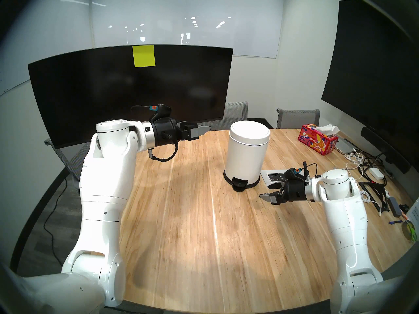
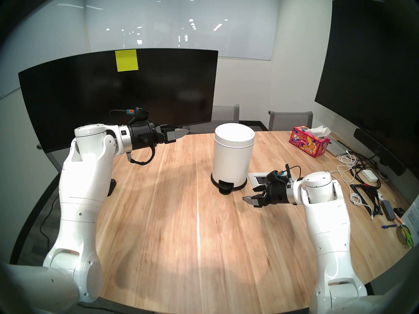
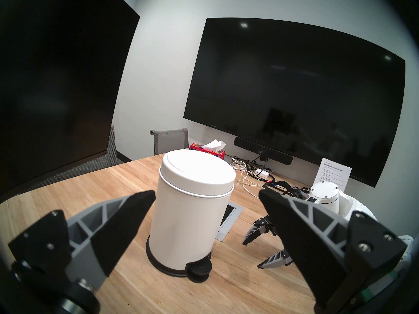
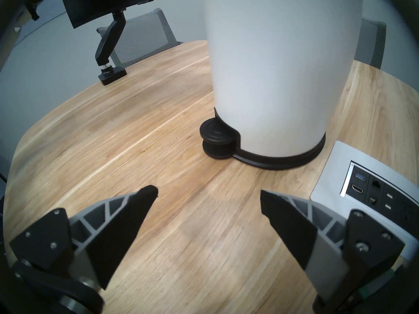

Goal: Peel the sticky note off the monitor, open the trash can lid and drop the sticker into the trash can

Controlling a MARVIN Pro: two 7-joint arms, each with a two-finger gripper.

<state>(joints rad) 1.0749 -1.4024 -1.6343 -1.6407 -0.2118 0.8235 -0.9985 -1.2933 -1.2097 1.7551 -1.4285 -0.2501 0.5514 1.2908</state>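
Nearest, the right claw (image 1: 267, 192) hovers low over the bench (image 1: 192, 216), fingers apart and empty, aimed at the pedal (image 4: 215, 134) of the trash can (image 1: 246, 157), which lies just ahead of it; the lid (image 1: 250, 131) is down. Further back, the left claw (image 1: 205, 131) hangs beside the can at lid height, fingers also apart and empty, pointing across the bench. Farthest, the sticky note (image 1: 144, 56) sits flat at the top edge of the monitor (image 1: 113, 98), facing the robot, square with no long axis, well above and behind the left claw. The left arm is clearly nearer it, so the peel likely falls to that arm, reaching up and forward.
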